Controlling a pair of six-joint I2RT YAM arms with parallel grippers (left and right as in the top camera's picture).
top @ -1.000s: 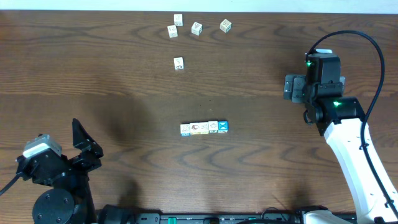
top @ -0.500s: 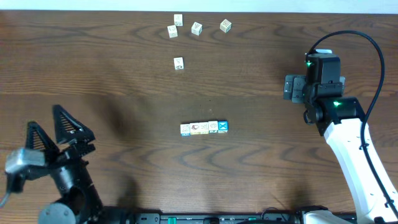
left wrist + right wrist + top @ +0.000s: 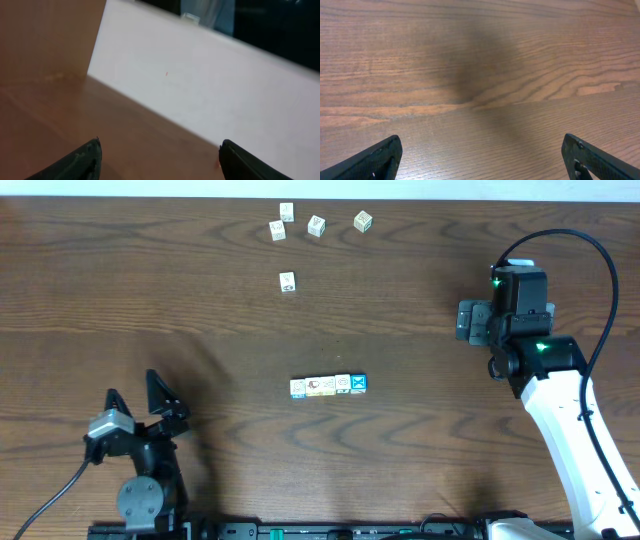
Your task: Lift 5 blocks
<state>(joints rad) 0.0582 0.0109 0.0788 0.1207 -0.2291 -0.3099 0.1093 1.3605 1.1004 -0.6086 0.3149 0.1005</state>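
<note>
You see the 5 blocks (image 3: 329,385) in a touching row at the middle of the table (image 3: 200,300), with the blue X block (image 3: 359,383) at its right end. Your left gripper (image 3: 132,385) sits near-left with its jaws spread and empty. Your right gripper (image 3: 481,157) hangs at the right, jaws released wide. 5 other cubes (image 3: 316,225) lie far.

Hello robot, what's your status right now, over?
Left gripper and right gripper open, empty. Five blocks in a row, middle of table, untouched. Path to them clear.
</note>
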